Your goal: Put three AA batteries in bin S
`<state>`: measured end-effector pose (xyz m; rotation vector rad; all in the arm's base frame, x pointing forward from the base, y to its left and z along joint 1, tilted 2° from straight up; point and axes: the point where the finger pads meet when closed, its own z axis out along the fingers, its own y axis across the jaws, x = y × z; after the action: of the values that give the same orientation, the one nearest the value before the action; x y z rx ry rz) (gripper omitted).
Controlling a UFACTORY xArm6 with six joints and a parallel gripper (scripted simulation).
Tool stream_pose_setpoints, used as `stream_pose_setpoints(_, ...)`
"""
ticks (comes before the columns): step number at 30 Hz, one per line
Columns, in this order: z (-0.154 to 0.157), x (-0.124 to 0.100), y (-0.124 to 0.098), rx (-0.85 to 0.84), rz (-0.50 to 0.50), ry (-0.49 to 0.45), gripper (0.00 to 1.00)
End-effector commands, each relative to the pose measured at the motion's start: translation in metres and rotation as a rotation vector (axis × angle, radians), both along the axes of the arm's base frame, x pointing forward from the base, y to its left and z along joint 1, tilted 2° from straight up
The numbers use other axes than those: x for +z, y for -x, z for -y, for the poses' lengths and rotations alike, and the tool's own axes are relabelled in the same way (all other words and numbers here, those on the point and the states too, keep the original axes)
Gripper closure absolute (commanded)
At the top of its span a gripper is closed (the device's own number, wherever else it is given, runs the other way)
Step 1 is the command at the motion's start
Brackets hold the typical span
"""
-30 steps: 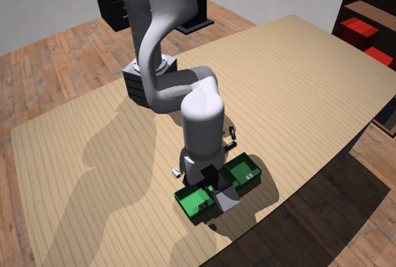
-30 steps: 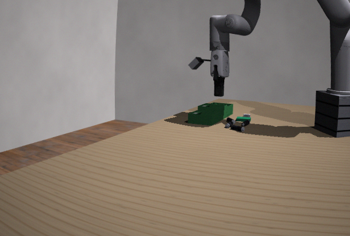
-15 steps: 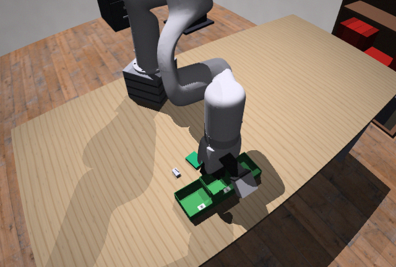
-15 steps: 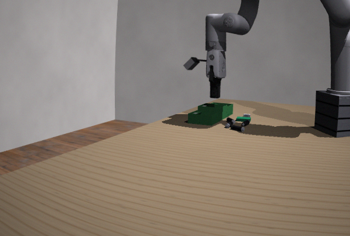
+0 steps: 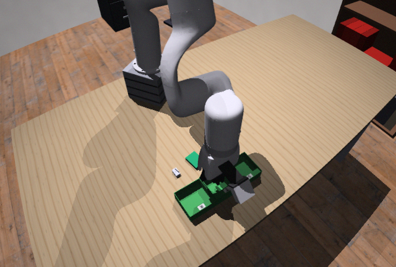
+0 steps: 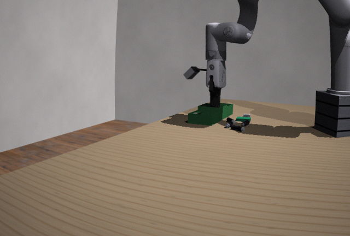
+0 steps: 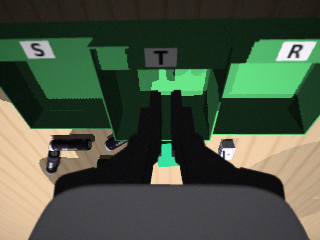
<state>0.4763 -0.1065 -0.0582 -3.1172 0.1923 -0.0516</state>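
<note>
Three green bins stand in a row near the table's front edge. In the wrist view they are marked S (image 7: 65,85), T (image 7: 165,80) and R (image 7: 265,82). Bin S (image 5: 249,169) looks empty. Four dark AA batteries lie on the table behind bins S and T: one (image 7: 70,145), another (image 7: 52,162), a third and a fourth. They also show in the exterior view (image 6: 237,124). My gripper (image 7: 166,105) (image 6: 214,104) is slightly open, with nothing seen between the fingers. It points straight down into bin T. In the top view the arm hides the batteries.
A flat green card (image 5: 193,159) lies on the table behind the bins. A small white block (image 5: 176,172) lies beside it, near bin R (image 5: 192,201). The robot's base (image 5: 143,85) stands further back. The table's edge runs close in front of the bins.
</note>
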Motion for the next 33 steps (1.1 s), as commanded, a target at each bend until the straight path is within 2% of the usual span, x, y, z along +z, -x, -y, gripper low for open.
stream_pose_setpoints(1, 0.0, -0.008, -0.002, 0.0, 0.004, 0.001, 0.93)
stream_pose_setpoints(7, 0.0, -0.022, -0.003, 0.0, 0.004, 0.001, 0.93)
stream_pose_setpoints(33, 0.0, -0.022, -0.003, 0.0, 0.004, 0.001, 0.93)
